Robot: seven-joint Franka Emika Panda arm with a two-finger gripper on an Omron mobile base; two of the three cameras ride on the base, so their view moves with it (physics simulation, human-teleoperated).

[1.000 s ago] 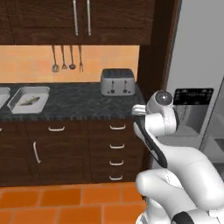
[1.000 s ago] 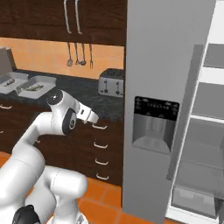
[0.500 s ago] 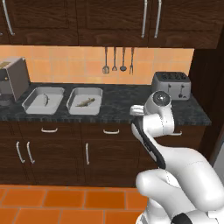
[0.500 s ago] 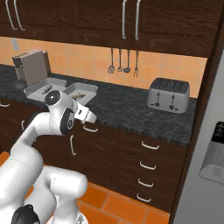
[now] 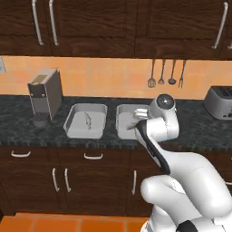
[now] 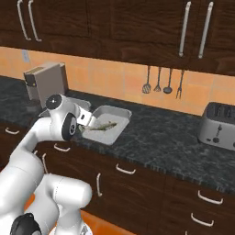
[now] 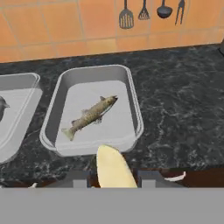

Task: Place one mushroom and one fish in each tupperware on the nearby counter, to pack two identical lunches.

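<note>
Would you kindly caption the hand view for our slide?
Gripper holding a pale mushroom before a tupperware containing one fish.

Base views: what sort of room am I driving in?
A rendered home kitchen, by the look: a stone counter over wood cabinets, a toaster, and utensils hanging on the tiled wall.

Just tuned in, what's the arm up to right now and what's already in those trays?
The gripper is shut on a pale mushroom, held just short of the right tupperware, which already has a fish lying in it. The left tupperware on the counter also holds something small, too unclear to name.
</note>
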